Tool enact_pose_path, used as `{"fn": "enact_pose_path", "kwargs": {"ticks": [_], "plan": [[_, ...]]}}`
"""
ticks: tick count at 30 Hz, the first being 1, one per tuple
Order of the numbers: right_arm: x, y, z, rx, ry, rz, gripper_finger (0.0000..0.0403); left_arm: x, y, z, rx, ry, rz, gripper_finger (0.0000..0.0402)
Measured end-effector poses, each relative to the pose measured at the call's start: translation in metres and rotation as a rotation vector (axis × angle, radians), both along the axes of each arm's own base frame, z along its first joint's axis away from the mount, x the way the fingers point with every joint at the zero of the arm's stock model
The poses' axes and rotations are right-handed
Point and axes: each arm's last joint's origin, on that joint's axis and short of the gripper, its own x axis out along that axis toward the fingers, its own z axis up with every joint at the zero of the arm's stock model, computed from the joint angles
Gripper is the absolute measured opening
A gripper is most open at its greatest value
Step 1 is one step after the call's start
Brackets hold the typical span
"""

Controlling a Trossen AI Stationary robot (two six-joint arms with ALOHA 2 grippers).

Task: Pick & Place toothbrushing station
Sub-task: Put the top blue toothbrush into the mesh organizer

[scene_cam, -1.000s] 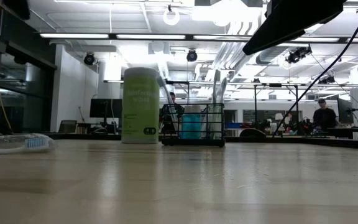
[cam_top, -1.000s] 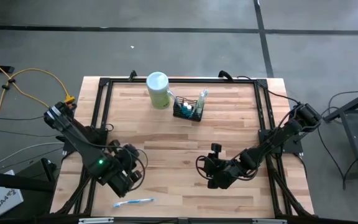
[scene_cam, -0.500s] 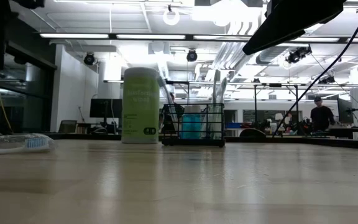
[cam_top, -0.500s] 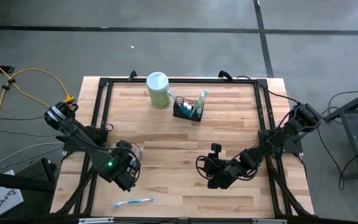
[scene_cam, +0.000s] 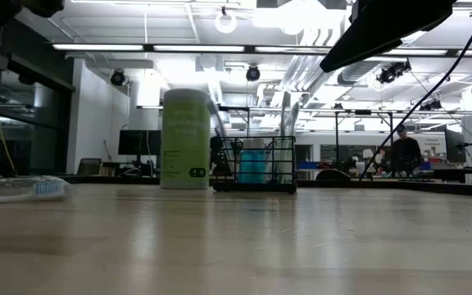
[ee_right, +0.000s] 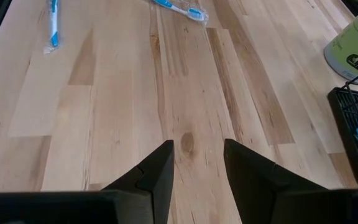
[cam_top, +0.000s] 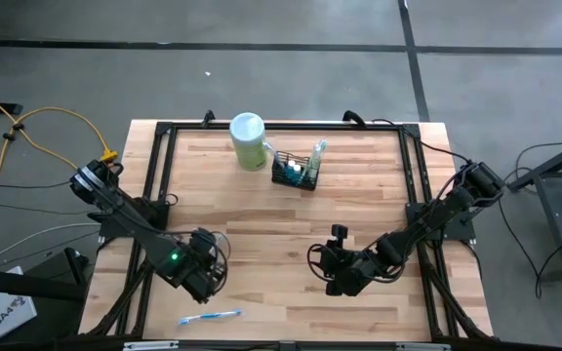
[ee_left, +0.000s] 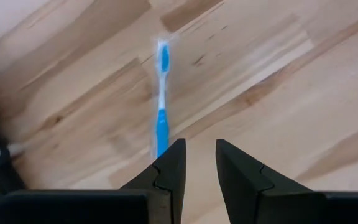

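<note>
Black wire-mesh toothbrushing station [cam_top: 296,171] stands at the wooden worktop's [cam_top: 359,210] far edge beside a green canister [cam_top: 248,140]. Left pincer [ee_left: 196,167], slightly parted and empty, hovers over a blue toothbrush [ee_left: 161,102]; right pincer [ee_right: 197,163] likewise parted, empty.

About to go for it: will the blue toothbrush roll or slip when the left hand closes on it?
The blue toothbrush lies flat on smooth wood, so it could skid. Its handle looks thin, likely light and hard to pinch. The left hand hangs over its handle end, open.
</note>
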Motion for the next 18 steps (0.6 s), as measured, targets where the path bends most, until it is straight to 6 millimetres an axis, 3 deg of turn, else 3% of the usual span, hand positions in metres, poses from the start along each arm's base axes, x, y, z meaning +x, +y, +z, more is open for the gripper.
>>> {"fn": "enact_pose_path", "kwargs": {"ticks": [4, 9, 13, 18], "plan": [[0.0, 0.0, 0.0, 0.0, 0.0, 0.0, 0.0133, 0.003, 0.003, -0.003, 0.025, 0.016, -0.048, 0.0081], [0.0, 0.0, 0.0, 0.0, 0.0, 0.0, 0.0133, 0.006, 0.008, -0.024, 0.053, 0.112, -0.054, 0.0086], [0.0, 0.0, 0.0, 0.0, 0.0, 0.0, 0.0133, 0.01, 0.009, -0.037, 0.058, 0.189, -0.063, 0.0116], [0.0, 0.0, 0.0, 0.0, 0.0, 0.0, 0.0133, 0.013, 0.01, -0.041, 0.069, 0.201, -0.08, 0.0158]]}}
